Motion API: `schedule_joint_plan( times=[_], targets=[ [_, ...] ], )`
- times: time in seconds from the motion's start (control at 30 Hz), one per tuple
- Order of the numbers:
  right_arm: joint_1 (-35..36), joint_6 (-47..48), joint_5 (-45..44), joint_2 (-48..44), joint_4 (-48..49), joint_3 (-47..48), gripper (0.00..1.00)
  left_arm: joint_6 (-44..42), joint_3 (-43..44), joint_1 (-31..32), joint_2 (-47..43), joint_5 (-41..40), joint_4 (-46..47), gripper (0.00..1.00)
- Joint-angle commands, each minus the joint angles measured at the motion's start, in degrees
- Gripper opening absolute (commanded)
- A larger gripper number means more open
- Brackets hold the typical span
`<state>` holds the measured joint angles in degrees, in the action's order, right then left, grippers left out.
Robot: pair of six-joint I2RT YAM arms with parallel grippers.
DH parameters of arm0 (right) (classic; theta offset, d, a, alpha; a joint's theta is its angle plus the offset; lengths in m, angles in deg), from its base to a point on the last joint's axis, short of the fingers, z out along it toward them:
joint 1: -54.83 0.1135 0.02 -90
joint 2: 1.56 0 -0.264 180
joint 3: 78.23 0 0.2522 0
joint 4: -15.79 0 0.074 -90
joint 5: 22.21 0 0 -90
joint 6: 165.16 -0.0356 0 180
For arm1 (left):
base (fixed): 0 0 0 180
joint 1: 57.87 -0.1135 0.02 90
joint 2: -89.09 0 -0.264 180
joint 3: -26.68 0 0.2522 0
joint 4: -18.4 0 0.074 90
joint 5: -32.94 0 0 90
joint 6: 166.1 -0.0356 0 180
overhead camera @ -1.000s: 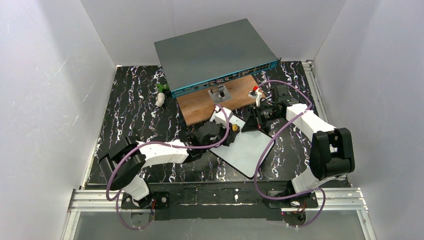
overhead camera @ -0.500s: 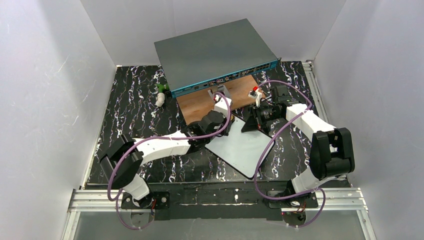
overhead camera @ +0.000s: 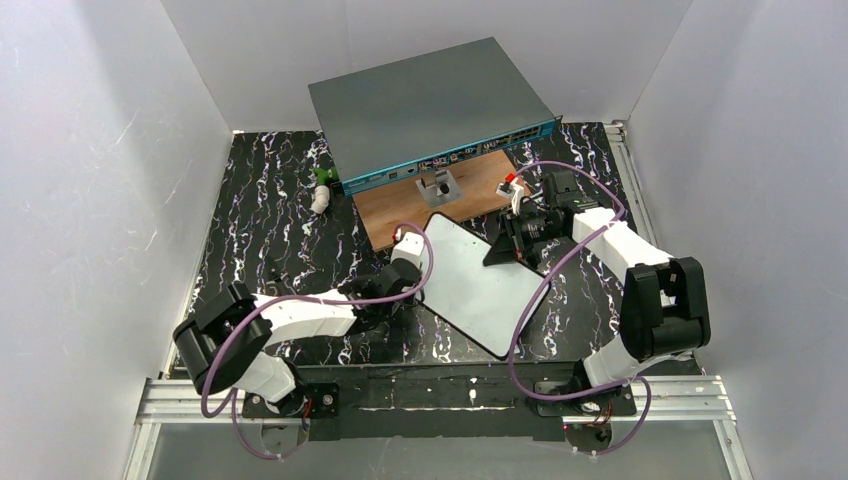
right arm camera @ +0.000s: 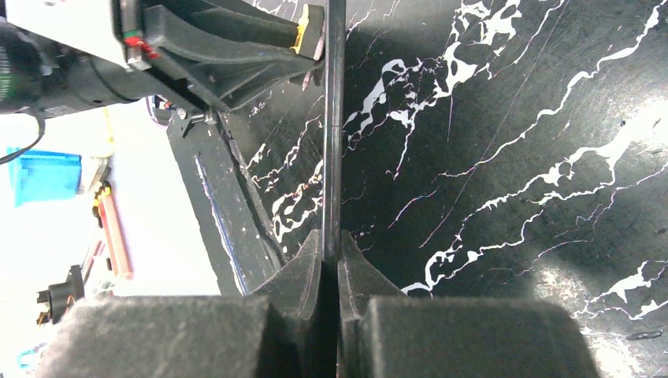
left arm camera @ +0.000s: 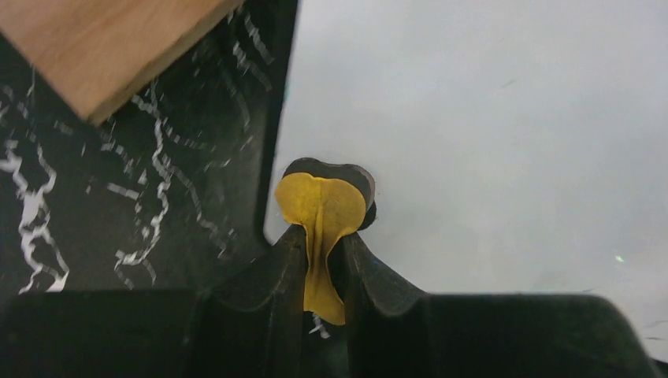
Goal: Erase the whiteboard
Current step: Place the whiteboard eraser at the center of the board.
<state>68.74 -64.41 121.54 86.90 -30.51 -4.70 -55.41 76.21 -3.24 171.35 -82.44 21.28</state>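
- Left gripper (left arm camera: 323, 235) pinches a small yellow eraser pad (left arm camera: 323, 201) at the whiteboard's (overhead camera: 480, 285) left edge.
- Right gripper (right arm camera: 331, 240) is clamped tight on its right edge.
- The whiteboard sits mid-table, with the wooden board (overhead camera: 400, 215) just beyond its far corner.

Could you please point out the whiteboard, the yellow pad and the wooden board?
whiteboard (overhead camera: 480, 285): top external view, middle of its white face.
yellow pad (left arm camera: 323, 206): left wrist view, its wide upper part.
wooden board (overhead camera: 395, 218): top external view, bare left part.

Black marbled table (overhead camera: 260, 200) carries a grey box (overhead camera: 425, 100), wooden board (overhead camera: 400, 215), whiteboard (overhead camera: 480, 285) and small white-green object (overhead camera: 321, 190)
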Motion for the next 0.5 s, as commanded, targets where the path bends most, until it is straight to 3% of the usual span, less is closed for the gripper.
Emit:
schedule_joint_plan(
  times=[0.0,0.13,0.27,0.47],
  targets=[
    [0.94,3.43,4.69,-2.75,-2.42,1.48,0.01,3.49,-4.5,-0.96,-2.7,-3.06,-4.6,0.0],
    [0.94,4.85,4.74,-3.11,-3.56,1.85,0.01,6.55,-7.43,-1.8,-7.15,-3.95,-5.86,0.0],
    [0.99,11.66,3.82,-3.96,-9.09,3.77,0.01,10.62,-6.96,-3.0,-16.79,-4.08,-21.1,0.02],
    [0.92,22.01,1.22,-6.49,-17.25,6.75,0.01,17.86,-9.38,-3.11,-25.79,0.92,-33.64,0.41]
  ],
)
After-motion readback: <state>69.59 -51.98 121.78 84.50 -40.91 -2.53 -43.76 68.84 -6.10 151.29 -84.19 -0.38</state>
